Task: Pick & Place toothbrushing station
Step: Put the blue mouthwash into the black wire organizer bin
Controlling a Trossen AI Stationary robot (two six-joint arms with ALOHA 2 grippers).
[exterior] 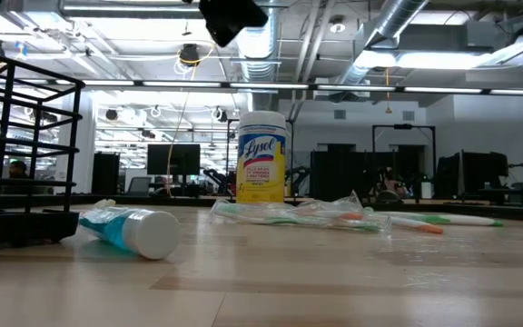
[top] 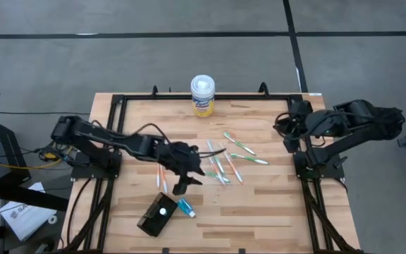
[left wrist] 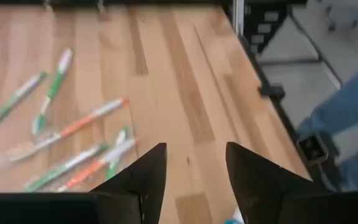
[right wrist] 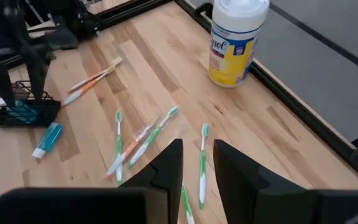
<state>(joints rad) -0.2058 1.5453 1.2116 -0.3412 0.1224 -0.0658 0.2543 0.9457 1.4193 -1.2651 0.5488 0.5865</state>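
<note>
The toothbrushing station (top: 155, 217) is a small black box-shaped wire holder standing on its base near the table's near edge, left of centre. It also shows in the low view (exterior: 25, 163) and the right wrist view (right wrist: 23, 113). My left gripper (top: 181, 186) hangs open and empty above the table, just on the far right side of the station; its fingers show apart in the left wrist view (left wrist: 194, 169). My right gripper (right wrist: 196, 158) is open and empty, drawn back at the table's right edge (top: 289, 127).
A blue toothpaste tube (top: 186, 207) lies beside the station. Several green and orange toothbrushes (top: 224, 166) are scattered mid-table. A white-lidded yellow canister (top: 203, 95) stands at the far edge. A black frame (top: 111, 106) borders the table. A person's blue-clad leg (left wrist: 353, 106) shows beyond the table.
</note>
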